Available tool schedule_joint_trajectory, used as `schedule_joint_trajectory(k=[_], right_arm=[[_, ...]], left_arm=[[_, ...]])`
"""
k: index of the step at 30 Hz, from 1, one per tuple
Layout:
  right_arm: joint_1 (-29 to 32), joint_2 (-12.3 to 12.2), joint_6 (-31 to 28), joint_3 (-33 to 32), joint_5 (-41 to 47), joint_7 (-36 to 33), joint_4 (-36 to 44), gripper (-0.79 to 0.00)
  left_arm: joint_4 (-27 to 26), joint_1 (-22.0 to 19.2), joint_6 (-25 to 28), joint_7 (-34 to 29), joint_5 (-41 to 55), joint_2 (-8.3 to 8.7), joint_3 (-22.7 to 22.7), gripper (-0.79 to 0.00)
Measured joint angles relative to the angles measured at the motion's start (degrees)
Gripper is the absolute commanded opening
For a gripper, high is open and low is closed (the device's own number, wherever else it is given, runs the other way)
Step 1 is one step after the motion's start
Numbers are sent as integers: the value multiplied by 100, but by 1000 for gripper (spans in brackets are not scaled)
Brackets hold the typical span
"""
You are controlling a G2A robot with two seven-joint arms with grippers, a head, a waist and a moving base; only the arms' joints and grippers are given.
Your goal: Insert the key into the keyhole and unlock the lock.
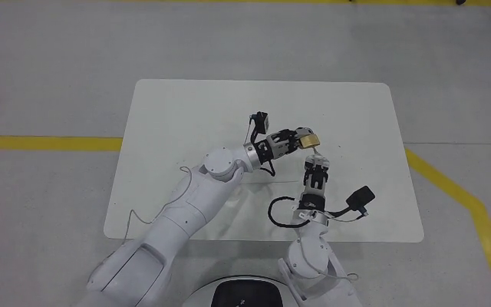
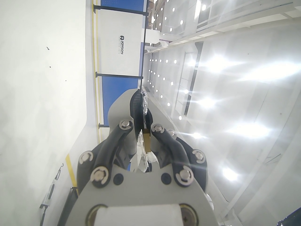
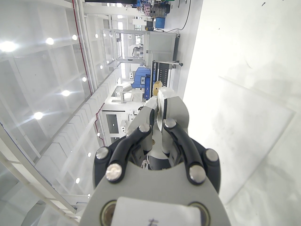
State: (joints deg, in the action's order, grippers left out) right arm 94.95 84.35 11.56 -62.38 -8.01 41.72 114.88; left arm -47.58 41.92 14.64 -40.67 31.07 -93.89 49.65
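Brass lock (image 1: 308, 140): body held in the left gripper (image 1: 303, 140), over the right-of-centre part of the table (image 1: 192, 153). In the left wrist view, a strip of the brass (image 2: 147, 142) showed between the two fingers, which were drawn in narrow and pressed on it from both sides.

Key (image 3: 162, 97): pale, silvery piece, pinched between the fingers of the right gripper (image 3: 160, 104), which were closed to a narrow gap around it. It pointed at the lock (image 3: 156, 87), which sat just past the fingertips. Whether the blade had entered the keyhole could not be told.

Right gripper (image 1: 315, 163): stood on the robot's side of the lock, fingertips aimed away from the robot and close up against the brass body. The left arm came in from the left, so the two grippers met at roughly a right angle.

Table: white, rounded corners.

Black cable (image 1: 280, 211): looped beside the right arm's wrist.

Yellow line (image 1: 61, 143): ran along the grey floor beyond the table.
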Motion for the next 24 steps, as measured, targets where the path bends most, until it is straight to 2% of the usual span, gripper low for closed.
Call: schedule_joint_trajectory(k=[24], right_arm=[[117, 122, 69, -122, -228, -175, 5, -785]], left_arm=[[-93, 84, 110, -223, -359, -50, -5, -785]])
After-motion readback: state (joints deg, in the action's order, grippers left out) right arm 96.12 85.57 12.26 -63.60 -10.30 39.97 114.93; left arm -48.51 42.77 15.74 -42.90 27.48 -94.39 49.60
